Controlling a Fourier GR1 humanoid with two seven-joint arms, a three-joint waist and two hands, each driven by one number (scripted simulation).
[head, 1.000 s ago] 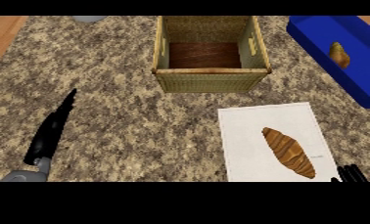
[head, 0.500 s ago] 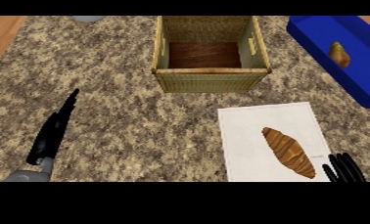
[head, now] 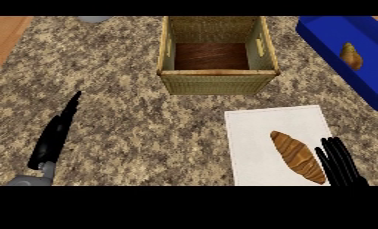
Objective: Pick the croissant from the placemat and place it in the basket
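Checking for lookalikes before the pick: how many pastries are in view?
1. The croissant lies on the white placemat by the right hand; a pear sits in the blue tray at the right edge. That tray is partly cut off.

Brown croissant [head: 297, 156], white placemat [head: 262, 128], tan basket [head: 218, 82].

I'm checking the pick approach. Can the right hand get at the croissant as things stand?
Probably yes. The right hand is open just right of the croissant, which lies uncovered on the placemat, with nothing between them.
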